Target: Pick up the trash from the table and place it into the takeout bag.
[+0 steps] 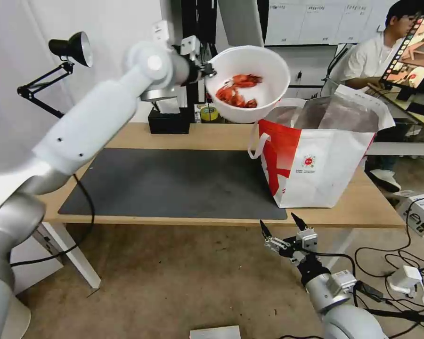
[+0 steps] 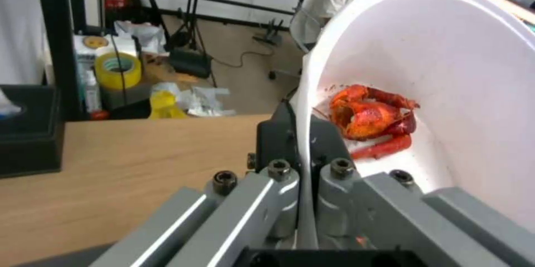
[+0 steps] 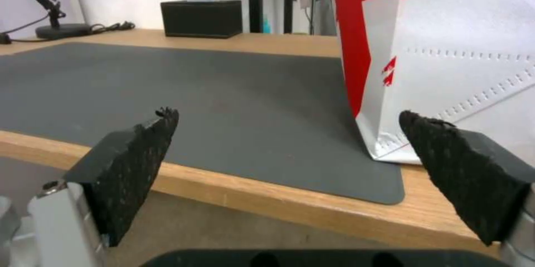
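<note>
The left end effector (image 1: pixel 207 71) is pinching the rim of the white bowl (image 1: pixel 249 84) of crayfish shells, tilted; the takeout bag (image 1: pixel 322 155) is standing just below and beyond it. The right end effector (image 1: pixel 282 229) is hanging wide open, empty, in front of the desk (image 1: pixel 183 136) edge.

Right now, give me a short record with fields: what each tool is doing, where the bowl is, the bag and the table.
left tool: shut on the rim of the white bowl, raised above the table
bowl: tilted, red crayfish shells inside, in the air beside the bag's open top
right tool: open, holding nothing, low in front of the table edge
takeout bag: upright on the table, open, foil lining showing
table: dark grey mat, black tissue box at the back
</note>
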`<state>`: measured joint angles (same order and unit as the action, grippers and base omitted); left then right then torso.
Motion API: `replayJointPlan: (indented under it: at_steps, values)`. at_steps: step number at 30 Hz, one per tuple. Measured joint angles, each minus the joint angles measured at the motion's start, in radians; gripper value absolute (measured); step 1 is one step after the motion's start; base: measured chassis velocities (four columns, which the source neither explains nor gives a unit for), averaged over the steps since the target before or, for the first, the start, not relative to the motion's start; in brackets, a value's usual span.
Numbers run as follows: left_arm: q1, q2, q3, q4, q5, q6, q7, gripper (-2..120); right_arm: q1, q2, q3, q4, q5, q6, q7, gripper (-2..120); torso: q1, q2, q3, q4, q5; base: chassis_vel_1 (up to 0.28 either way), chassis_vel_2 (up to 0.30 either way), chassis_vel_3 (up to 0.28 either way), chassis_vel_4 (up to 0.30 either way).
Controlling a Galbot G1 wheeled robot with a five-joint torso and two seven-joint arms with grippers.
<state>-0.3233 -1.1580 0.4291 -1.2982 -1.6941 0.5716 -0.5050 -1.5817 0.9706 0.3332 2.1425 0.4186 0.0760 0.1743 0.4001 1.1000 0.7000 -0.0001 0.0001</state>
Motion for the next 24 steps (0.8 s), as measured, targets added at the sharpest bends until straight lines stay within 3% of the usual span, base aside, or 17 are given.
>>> replayJointPlan:
  at_steps: [13, 16, 24]
  values:
    - [-0.018, -0.096, -0.003, 0.066, 0.021, -0.012, -0.004, 0, 0.000, 0.000, 0.000, 0.000, 0.000, 0.000, 0.000, 100, 0.000, 0.000, 0.000, 0.0002, 0.0000, 0.000, 0.000, 0.000, 0.000]
    - [-0.021, -0.163, -0.002, 0.102, 0.042, -0.026, -0.041, 0, 0.000, 0.000, 0.000, 0.000, 0.000, 0.000, 0.000, 100, 0.000, 0.000, 0.000, 0.0000, 0.0000, 0.000, 0.000, 0.000, 0.000]
    - [-0.031, -0.248, 0.023, 0.162, 0.096, -0.060, -0.058, 0, 0.000, 0.000, 0.000, 0.000, 0.000, 0.000, 0.000, 100, 0.000, 0.000, 0.000, 0.0000, 0.0001, 0.000, 0.000, 0.000, 0.000]
